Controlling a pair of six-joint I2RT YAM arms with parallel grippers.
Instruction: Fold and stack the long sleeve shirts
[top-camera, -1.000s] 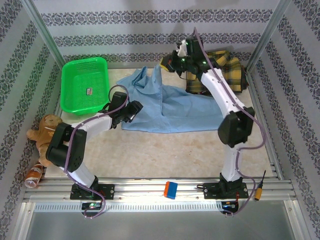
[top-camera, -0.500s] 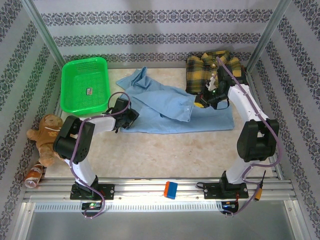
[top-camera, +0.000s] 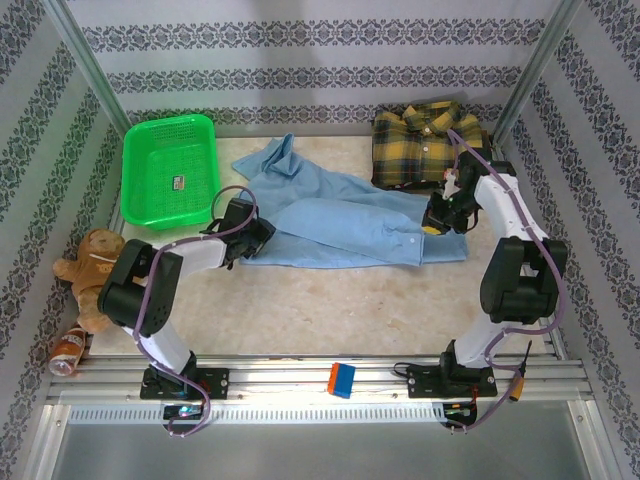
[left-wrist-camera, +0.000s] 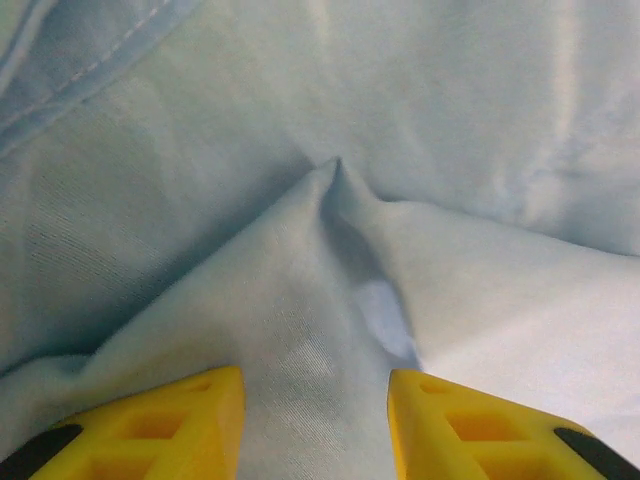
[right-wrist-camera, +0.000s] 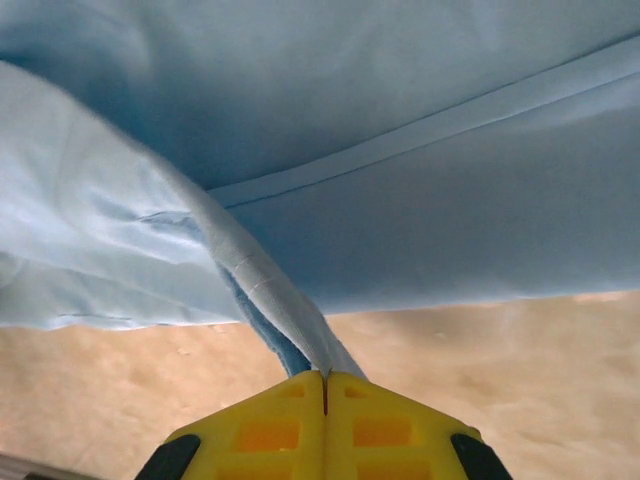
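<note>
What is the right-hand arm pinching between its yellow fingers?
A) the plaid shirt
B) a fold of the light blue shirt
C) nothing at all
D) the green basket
B: in the right wrist view, the right gripper is closed tight on a strip of the light blue shirt.
</note>
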